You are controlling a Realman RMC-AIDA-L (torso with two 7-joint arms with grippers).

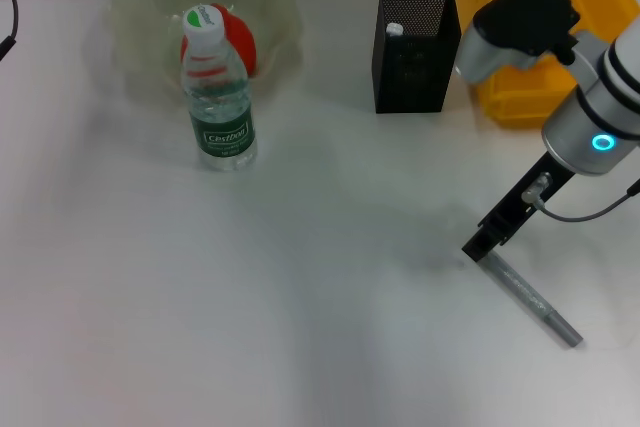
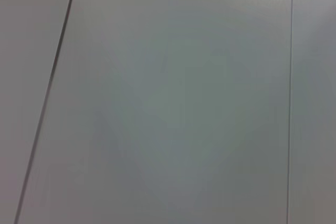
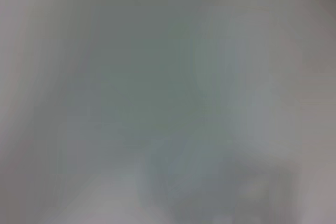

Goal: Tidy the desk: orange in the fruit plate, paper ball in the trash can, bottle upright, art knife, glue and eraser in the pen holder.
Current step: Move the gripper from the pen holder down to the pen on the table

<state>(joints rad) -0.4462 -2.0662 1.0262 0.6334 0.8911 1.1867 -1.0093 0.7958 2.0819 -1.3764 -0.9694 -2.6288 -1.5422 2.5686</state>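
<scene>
The bottle (image 1: 220,97) stands upright on the white desk, just in front of the fruit plate (image 1: 140,7). The orange (image 1: 240,42) lies in that plate, partly hidden by the bottle's cap. At the back stands the pen holder (image 1: 415,52) with a white-topped item (image 1: 395,30) inside; I cannot tell what it is. To its right is the trash can (image 1: 530,67). The grey art knife (image 1: 530,297) lies flat at the right. My right gripper (image 1: 480,245) is down at the knife's upper end. The paper ball and eraser are out of view. Both wrist views show only blank grey surface.
The right arm's grey and black body (image 1: 590,97) hangs over the desk's right side, in front of the trash can. A dark cable (image 1: 10,17) shows at the far left edge.
</scene>
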